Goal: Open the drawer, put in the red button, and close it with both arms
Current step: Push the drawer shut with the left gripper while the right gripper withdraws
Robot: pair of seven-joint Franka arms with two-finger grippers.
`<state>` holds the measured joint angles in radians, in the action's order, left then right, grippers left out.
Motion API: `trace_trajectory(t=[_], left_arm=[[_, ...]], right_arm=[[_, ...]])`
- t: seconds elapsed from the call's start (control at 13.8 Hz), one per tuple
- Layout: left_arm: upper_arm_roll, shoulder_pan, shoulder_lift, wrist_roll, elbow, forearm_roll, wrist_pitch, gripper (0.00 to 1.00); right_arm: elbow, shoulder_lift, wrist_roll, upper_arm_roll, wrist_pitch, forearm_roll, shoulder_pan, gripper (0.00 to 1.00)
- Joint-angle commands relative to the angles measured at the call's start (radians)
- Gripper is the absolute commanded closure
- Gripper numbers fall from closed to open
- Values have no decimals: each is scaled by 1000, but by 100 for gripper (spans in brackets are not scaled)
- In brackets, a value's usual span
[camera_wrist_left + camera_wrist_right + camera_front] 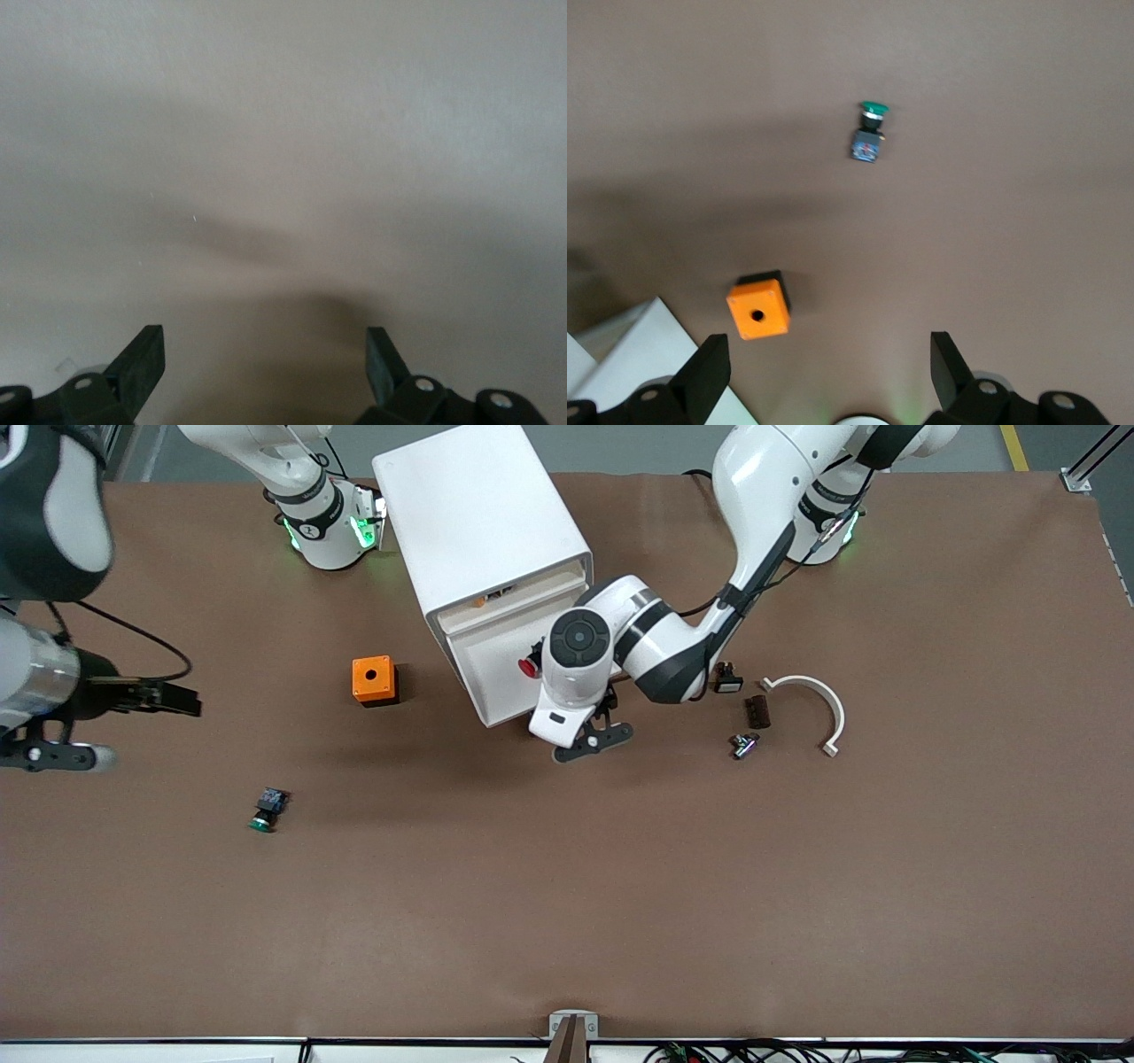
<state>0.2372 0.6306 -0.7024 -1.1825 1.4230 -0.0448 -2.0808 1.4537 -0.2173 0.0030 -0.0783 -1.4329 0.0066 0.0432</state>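
Note:
The white cabinet (483, 522) stands near the robots' bases with its top drawer (487, 669) pulled out. The red button (530, 666) lies in that drawer near its edge toward the left arm's end, partly hidden by the left arm's wrist (580, 642), which hangs over the drawer. My left gripper (266, 341) is open with nothing between its fingers; the bare table top fills the left wrist view. My right gripper (830, 354) is open and empty, held high over the right arm's end of the table (190, 701).
An orange box with a hole (372, 679) (757, 310) sits beside the cabinet. A green-capped button (266, 810) (870, 133) lies nearer the front camera. Small dark parts (756, 710) and a white curved piece (824, 690) lie toward the left arm's end.

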Motion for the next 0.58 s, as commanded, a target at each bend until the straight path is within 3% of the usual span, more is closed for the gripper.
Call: trace_trajectory(t=[0.0, 0.51], left_arm=[[1, 14, 17, -32, 17, -6, -1, 0], [65, 38, 15, -158, 13, 95, 24, 0]], right_arm=[[-1, 12, -51, 20, 31, -28, -40, 0], [-32, 10, -55, 5, 93, -42, -75, 0]])
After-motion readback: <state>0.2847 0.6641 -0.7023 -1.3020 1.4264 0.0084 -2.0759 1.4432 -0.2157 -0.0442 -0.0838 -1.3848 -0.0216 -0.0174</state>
